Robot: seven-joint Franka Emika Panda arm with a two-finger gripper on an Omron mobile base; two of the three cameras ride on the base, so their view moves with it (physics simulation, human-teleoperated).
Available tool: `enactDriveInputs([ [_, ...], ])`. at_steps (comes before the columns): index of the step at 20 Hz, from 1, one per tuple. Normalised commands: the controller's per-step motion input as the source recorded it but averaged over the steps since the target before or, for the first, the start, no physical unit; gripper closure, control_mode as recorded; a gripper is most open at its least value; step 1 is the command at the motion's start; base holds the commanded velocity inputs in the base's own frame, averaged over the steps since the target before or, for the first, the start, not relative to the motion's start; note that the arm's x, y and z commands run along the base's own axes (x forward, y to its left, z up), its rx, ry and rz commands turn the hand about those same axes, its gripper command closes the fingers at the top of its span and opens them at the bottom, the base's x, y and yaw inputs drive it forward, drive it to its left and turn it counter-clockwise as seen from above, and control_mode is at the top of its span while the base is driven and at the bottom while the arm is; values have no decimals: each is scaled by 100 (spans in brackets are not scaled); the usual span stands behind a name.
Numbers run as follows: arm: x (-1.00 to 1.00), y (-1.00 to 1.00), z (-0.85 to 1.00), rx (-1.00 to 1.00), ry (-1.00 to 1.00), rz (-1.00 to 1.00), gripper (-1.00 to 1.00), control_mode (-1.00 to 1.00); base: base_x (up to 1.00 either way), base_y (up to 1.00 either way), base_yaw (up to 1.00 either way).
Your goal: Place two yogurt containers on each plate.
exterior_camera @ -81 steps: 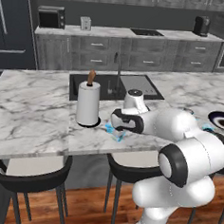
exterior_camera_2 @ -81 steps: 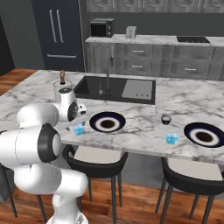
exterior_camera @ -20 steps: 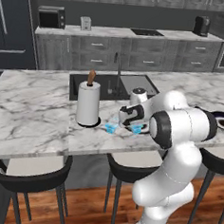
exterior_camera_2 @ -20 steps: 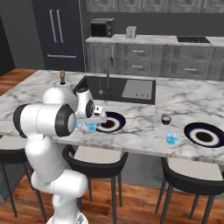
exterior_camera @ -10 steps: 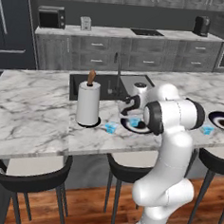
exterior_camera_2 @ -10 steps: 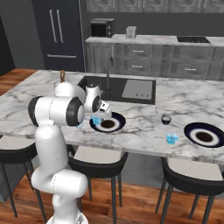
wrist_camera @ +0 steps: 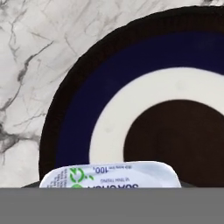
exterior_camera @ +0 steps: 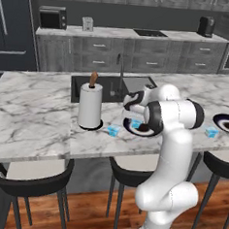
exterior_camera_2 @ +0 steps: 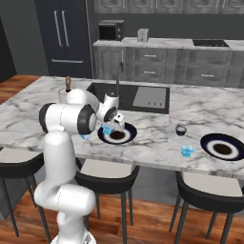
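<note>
Yogurt containers: small light-blue cups with whitish tops, three visible.
Held cup [exterior_camera_2: 107, 128]: clamped in the gripper [exterior_camera_2: 113, 127], over the left rim of the near plate. Hand view has its printed white lid [wrist_camera: 109, 175] at the bottom edge, plate right beneath.
Cup two [exterior_camera: 113, 131]: on the marble counter [exterior_camera: 33, 115], between the paper-towel roll [exterior_camera: 90, 106] and the near plate.
Cup three [exterior_camera_2: 188, 151]: on the counter, near the front edge, just left of the far plate.
Plates: two round dark navy-black plates with a white ring. Near plate [exterior_camera_2: 119, 137] under the gripper; far plate [exterior_camera_2: 221, 147] well apart to the right. No cup resting on either.
Gripper: jaws closed on the held cup.
Other: one small dark round cup [exterior_camera_2: 180, 130] on the counter between the plates.
</note>
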Motion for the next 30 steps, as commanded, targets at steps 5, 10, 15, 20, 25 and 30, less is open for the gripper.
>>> enactDriveInputs([
  [5,16,0,-15,0,0,-3,-100,-100,0,0,0],
  [10,10,0,-3,0,0,0,-100,-100,0,0,0],
  [15,6,0,0,0,0,0,-100,-100,0,0,0],
  [20,6,0,17,0,0,0,-100,-100,0,0,0],
  [25,0,8,48,-10,-20,0,-100,-100,0,0,0],
  [30,-18,16,50,-13,-17,0,-100,-100,0,0,0],
])
